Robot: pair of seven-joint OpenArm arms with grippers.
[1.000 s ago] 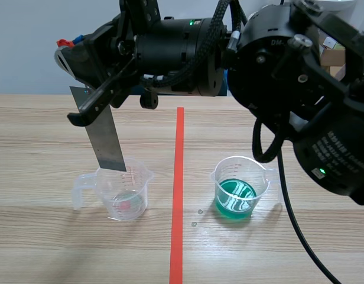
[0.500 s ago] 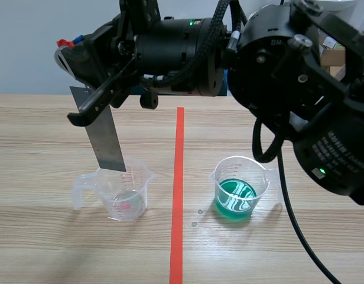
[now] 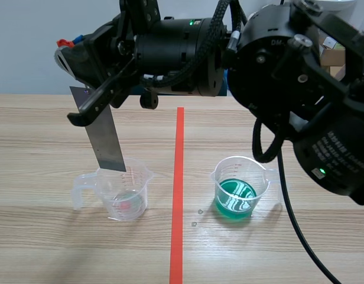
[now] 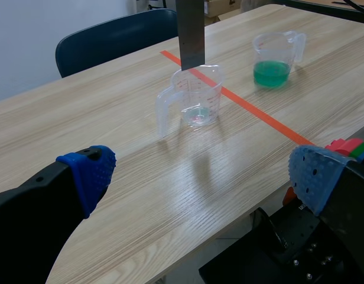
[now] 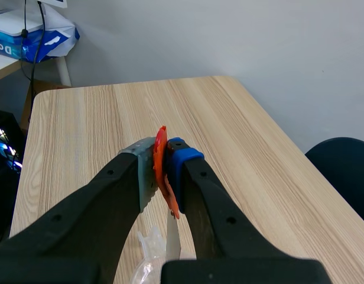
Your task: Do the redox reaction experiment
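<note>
Change: honestly, nothing. Over that last second your right gripper (image 3: 84, 103) and the metal strip (image 3: 108, 139) sat in the exact same spot.
What that meant: I'd say you were parked mid-step. The strip wasn't down in any liquid yet, so the reaction part still looked undone.
Right hand: it was clamped on an orange-red piece above the strip's top end, having reached across from the right side. The strip hung a bit tilted.
Where the strip was: its lower edge sat about level with the rim of the clear measuring cup (image 3: 126, 192), left of the tape line (image 3: 177, 195).
Left hand: your left gripper (image 4: 202, 173) had its fingers spread wide with nothing between them. It was raised near the table's edge, well apart from both cups.
Green cup: the measuring cup of green liquid (image 3: 238, 189) stood on the other side of the tape, untouched.
Hard to make out: the clear cup had something at the bottom, maybe pinkish, but you couldn't tell what. From the right wrist, an orange-red piece (image 5: 162, 168) sat between the fingers beside the blue pad (image 5: 181, 151); no idea what it was. Most of the strip was hidden there.
Cut off: the left arm didn't show in the scene view at all.
</note>
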